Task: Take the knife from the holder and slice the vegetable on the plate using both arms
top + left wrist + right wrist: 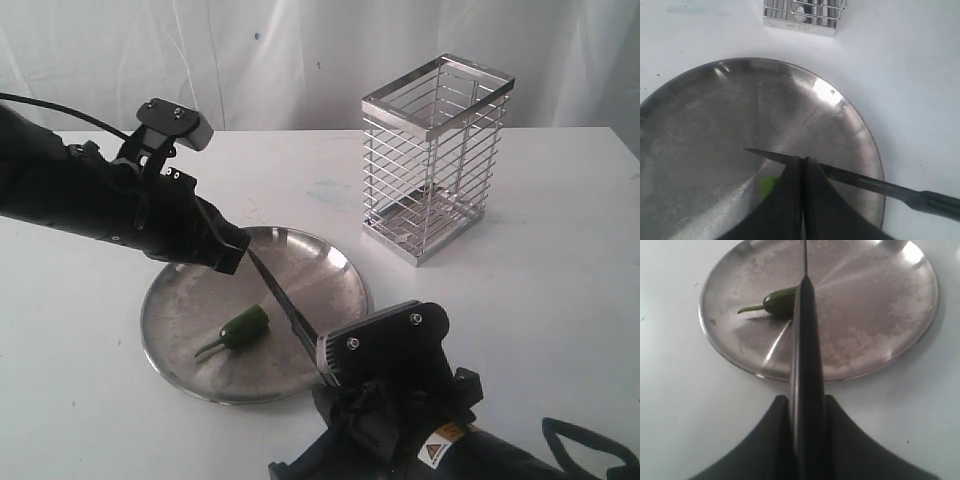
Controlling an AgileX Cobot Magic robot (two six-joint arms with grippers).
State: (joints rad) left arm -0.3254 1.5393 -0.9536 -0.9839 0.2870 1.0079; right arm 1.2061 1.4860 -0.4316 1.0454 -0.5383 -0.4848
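Observation:
The green chili vegetable lies on the round steel plate, stem toward the plate's near-left rim. My right gripper is shut on the handle of the black knife. The blade slants over the plate just right of the vegetable, which lies partly behind it in the right wrist view. My left gripper is shut, its fingertips at the blade close to the knife's point. The blade crosses the tips rather than passing between them. The chrome wire holder stands at the back right.
White tabletop surrounds the plate, with a white curtain behind. The left arm reaches in from the left above the plate's far rim. The right arm fills the near edge in front of the plate.

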